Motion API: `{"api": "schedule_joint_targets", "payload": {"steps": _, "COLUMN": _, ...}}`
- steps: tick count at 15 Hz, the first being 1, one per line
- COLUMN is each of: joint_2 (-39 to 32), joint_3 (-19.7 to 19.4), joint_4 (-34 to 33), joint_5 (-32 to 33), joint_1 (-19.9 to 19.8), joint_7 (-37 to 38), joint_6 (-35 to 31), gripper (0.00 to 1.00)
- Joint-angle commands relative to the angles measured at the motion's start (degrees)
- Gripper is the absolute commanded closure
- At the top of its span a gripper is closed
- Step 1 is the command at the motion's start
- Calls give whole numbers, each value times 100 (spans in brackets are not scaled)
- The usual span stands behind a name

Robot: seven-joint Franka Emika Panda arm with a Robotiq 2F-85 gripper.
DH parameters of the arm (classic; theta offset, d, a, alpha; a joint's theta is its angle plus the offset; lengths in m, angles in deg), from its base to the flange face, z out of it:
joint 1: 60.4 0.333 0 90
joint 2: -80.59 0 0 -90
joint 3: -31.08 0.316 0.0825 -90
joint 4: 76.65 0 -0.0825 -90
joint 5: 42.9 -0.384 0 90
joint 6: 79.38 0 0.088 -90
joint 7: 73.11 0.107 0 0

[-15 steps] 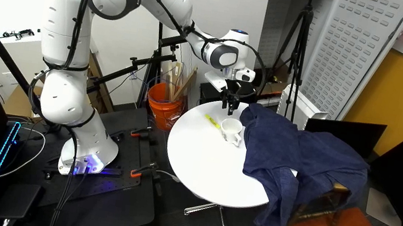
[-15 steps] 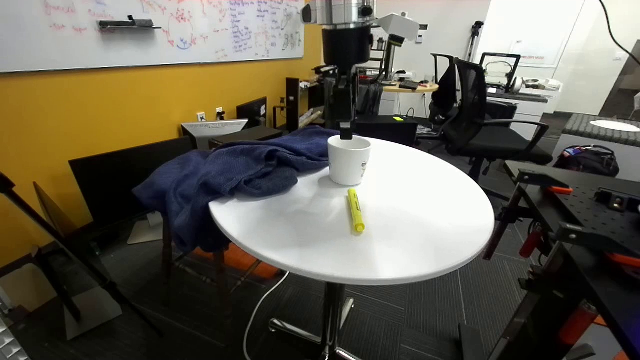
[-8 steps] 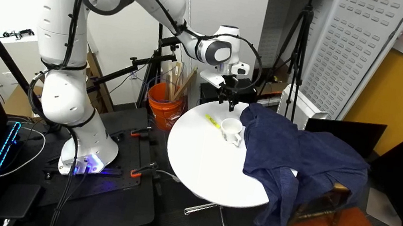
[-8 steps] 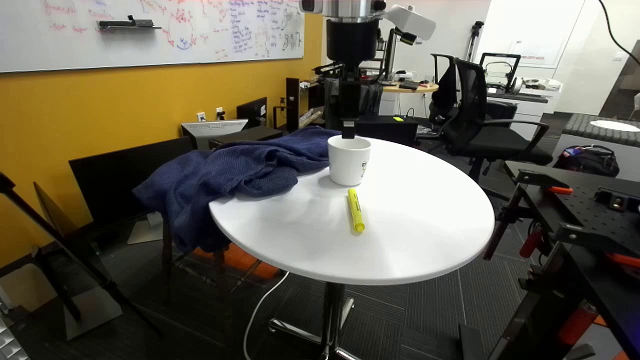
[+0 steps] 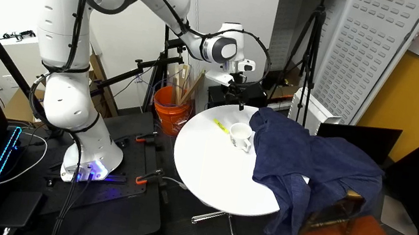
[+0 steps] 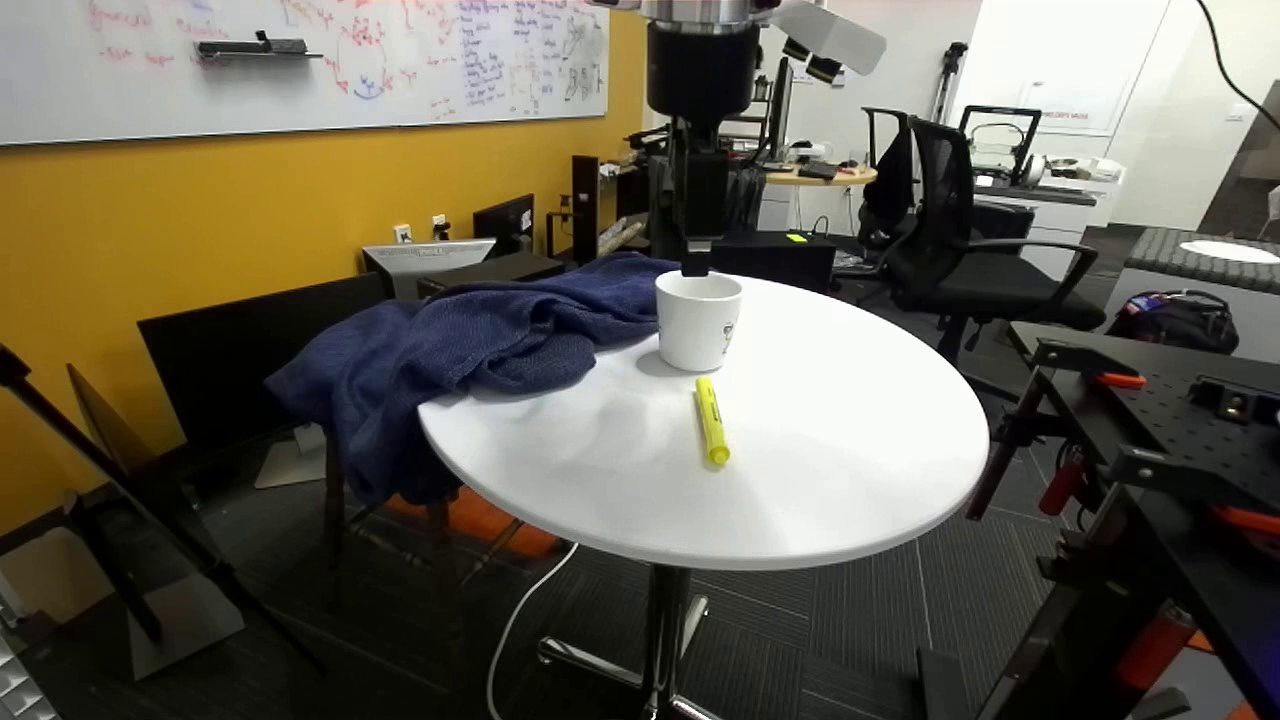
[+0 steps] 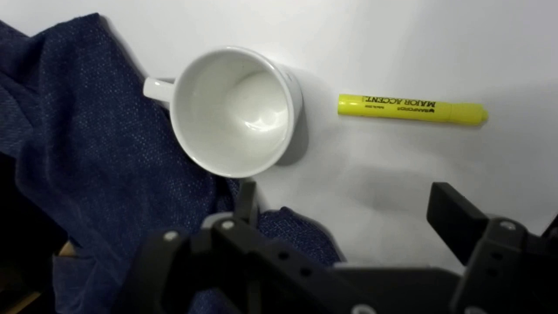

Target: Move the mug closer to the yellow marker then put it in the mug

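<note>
We note the gripper (image 7: 343,192) with jaws apart; mug (image 7: 231,113) upright on white table (image 6: 840,450), yellow marker (image 7: 412,110) lying just beside it

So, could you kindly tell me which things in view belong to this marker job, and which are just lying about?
Part of the job:
mug, upright on the white table
yellow marker, lying beside it, not touching
claw, open

Just lying about:
dark blue cloth, partly on the white table
orange bucket
office chair

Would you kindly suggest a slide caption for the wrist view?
Empty mug between blue cloth and yellow marker on a white table, jaws open.
</note>
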Motion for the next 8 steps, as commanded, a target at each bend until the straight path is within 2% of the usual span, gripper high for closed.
{"api": "schedule_joint_targets", "payload": {"steps": 1, "joint_2": 51, "joint_3": 134, "joint_4": -22, "joint_5": 138, "joint_1": 3, "joint_7": -404, "joint_6": 143, "gripper": 0}}
{"api": "schedule_joint_targets", "payload": {"steps": 8, "joint_2": 10, "joint_3": 525, "joint_4": -92, "joint_5": -75, "joint_1": -182, "joint_7": -2464, "joint_6": 643, "gripper": 0}}
